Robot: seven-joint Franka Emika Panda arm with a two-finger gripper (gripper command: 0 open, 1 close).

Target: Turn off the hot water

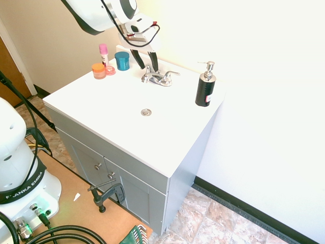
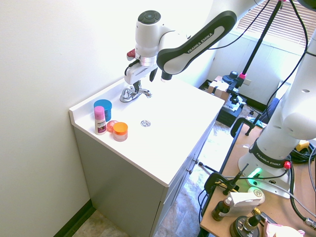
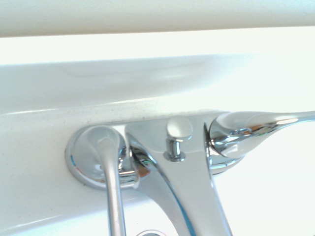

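The hot water tap [image 1: 146, 78] is the left chrome lever of the faucet [image 1: 159, 77] at the back of the white vanity top [image 1: 101, 101]. In the wrist view this hot water tap [image 3: 106, 164] has its lever pointing forward toward the basin, while the right lever [image 3: 256, 125] lies sideways and the spout [image 3: 189, 196] runs between them. My gripper [image 1: 146, 67] hangs just above the left lever, open, with one black finger on each side of it. From the other side the gripper [image 2: 137, 81] hovers over the faucet [image 2: 132, 94].
A black soap dispenser [image 1: 205, 86] stands right of the faucet. To its left are a blue cup [image 1: 122, 60], a pink bottle [image 1: 103, 53] and an orange jar [image 1: 98, 70]. The drain [image 1: 146, 112] lies in front, and the wall rises close behind.
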